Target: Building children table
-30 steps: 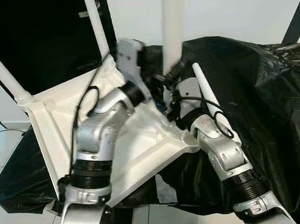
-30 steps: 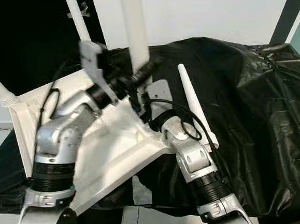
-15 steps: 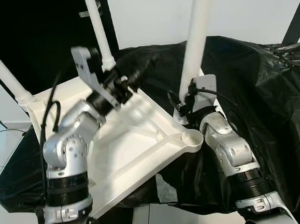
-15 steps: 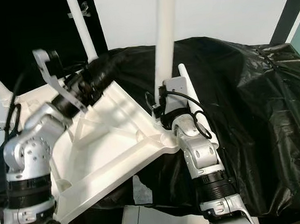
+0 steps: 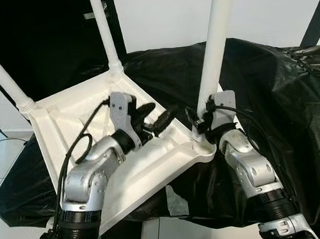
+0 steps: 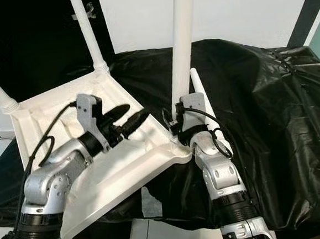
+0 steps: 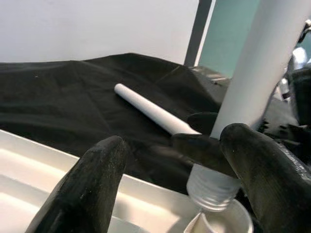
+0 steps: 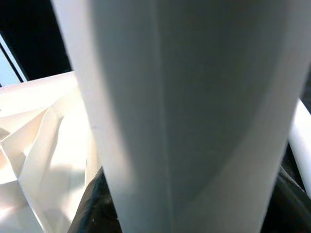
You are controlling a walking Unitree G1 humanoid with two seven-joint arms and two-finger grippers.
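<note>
An upturned white plastic tabletop (image 5: 65,118) rests tilted on black sheeting. Two white legs stand screwed into it, one at the far left corner (image 5: 1,71) and one at the back corner (image 5: 106,35). My right gripper (image 5: 203,121) is shut on a third leg (image 5: 216,43) and holds it nearly upright. That leg's threaded end (image 7: 212,188) sits just over the round corner socket (image 5: 204,148). My left gripper (image 5: 158,115) hovers open above the tabletop's underside and points toward that socket. A fourth leg (image 6: 202,102) lies loose on the sheeting behind my right wrist.
Black plastic sheeting (image 5: 274,94) covers the work surface, rumpled and raised to the right. A dark opening (image 5: 37,35) lies behind the tabletop, beside a white wall (image 5: 163,14). Light floor tiles (image 5: 2,159) show at the lower left.
My left gripper has come down from the tabletop's back edge to its middle and now points toward the corner socket. My right gripper has brought the leg down over the socket.
</note>
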